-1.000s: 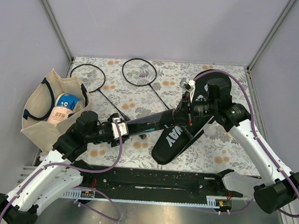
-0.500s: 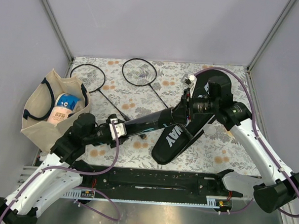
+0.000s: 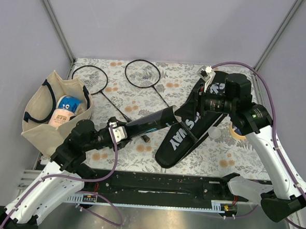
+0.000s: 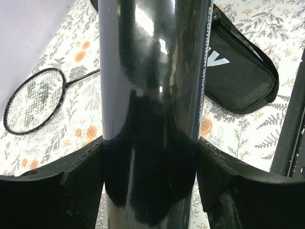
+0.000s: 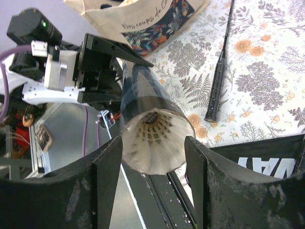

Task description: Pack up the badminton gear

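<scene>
Left tool (image 4: 151, 143) clamped round near end of black tube (image 3: 152, 122) — held aslant above tabletop (image 3: 228, 150), far end near CROSSWAY cover (image 3: 180, 139). Right tool (image 5: 153, 148) open, jaws standing either side of tube's mouth — white shuttlecock (image 5: 152, 136) visible inside.

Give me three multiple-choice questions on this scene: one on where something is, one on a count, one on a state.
1. Where is the tote bag? A) left edge of the table B) far right corner C) the middle
2. How many racquets lie on the table? A) one B) two C) three
3. The tube is: A) flat on the table B) clamped in the left gripper C) in the tote bag
Answers: 1 A, it stands at the left; 2 B, two lie along the far side; 3 B, fingers press both its sides.
</scene>
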You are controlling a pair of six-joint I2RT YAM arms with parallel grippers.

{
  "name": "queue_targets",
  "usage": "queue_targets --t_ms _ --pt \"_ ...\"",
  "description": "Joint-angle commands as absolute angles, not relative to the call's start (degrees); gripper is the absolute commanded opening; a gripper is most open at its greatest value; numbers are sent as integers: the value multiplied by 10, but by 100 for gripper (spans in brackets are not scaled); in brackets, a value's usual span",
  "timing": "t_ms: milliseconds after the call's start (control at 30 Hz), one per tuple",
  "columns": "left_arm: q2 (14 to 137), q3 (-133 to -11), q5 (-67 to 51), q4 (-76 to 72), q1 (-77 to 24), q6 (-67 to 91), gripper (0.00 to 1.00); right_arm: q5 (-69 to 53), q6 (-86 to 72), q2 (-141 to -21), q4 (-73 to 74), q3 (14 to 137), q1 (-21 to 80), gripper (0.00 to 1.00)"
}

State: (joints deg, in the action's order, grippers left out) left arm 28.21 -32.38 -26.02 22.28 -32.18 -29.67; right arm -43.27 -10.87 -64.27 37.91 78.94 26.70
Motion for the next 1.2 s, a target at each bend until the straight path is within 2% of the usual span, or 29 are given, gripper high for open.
queue_targets --t_ms 0,100,300,500,700,867,1000,1167 --pt "266 -318 -256 164 -324 -277 20 -396 -158 -627 373 819 251 64" --pt "256 -311 -265 155 -323 -271 20 -388 -168 -620 366 817 247 64" --pt "239 -306 -279 147 -324 -265 20 -384 -142 -617 376 798 241 75" --pt "237 -308 -298 145 -324 -264 20 -404 -134 -639 375 790 236 76" --pt "243 -310 -308 127 -324 -249 20 -497 -146 -666 322 743 236 70" --pt "257 -316 -316 116 -324 -243 20 -492 -144 -691 309 715 243 66" --pt "267 -318 -318 115 -323 -243 20 -495 -177 -703 260 705 251 58" --pt "272 -318 -315 113 -323 -245 19 -513 -211 -718 210 694 266 56"
